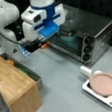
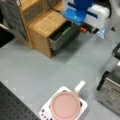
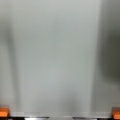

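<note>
Green items [image 2: 65, 31] in open wooden-cabinet drawer [image 2: 59, 40], tool [image 2: 88, 29] above.

Gripper [image 1: 45, 44]: orange fingertips, white and blue body
Table [image 1: 62, 78]: plain grey
Pan [image 2: 65, 105]: pink
Hob [image 2: 83, 106]: white
Oven [image 1: 97, 30]: silver, black knobs
Cabinet [image 2: 45, 23]: light wood

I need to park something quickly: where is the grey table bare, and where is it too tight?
Bare table lies between the toaster oven, the wooden cabinet and the pink pan on its white base. The gripper hangs with orange fingertips wide apart over bare grey surface. It is tight only where the open drawer juts out beside the arm.
</note>
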### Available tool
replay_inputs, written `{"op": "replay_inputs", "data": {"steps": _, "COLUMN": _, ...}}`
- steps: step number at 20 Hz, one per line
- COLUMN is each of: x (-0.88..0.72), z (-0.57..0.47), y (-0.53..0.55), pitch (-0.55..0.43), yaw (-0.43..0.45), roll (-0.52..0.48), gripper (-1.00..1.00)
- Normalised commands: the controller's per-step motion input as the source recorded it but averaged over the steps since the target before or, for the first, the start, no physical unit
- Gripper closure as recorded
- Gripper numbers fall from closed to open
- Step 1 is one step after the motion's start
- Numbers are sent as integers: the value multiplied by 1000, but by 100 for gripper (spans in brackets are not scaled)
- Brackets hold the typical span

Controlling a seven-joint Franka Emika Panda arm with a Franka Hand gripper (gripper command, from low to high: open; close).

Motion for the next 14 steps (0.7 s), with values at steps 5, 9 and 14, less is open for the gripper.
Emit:
{"op": "replay_inputs", "data": {"steps": 5, "x": -93, "z": -3, "y": 63, "pitch": -104, "yaw": 197, "roll": 440, "gripper": -100}}
{"op": "replay_inputs", "data": {"steps": 9, "x": -314, "z": -47, "y": 148, "pitch": -100, "yaw": 105, "roll": 376, "gripper": -100}}
{"op": "replay_inputs", "data": {"steps": 14, "x": -492, "z": -146, "y": 311, "pitch": -96, "yaw": 22, "roll": 235, "gripper": -100}}
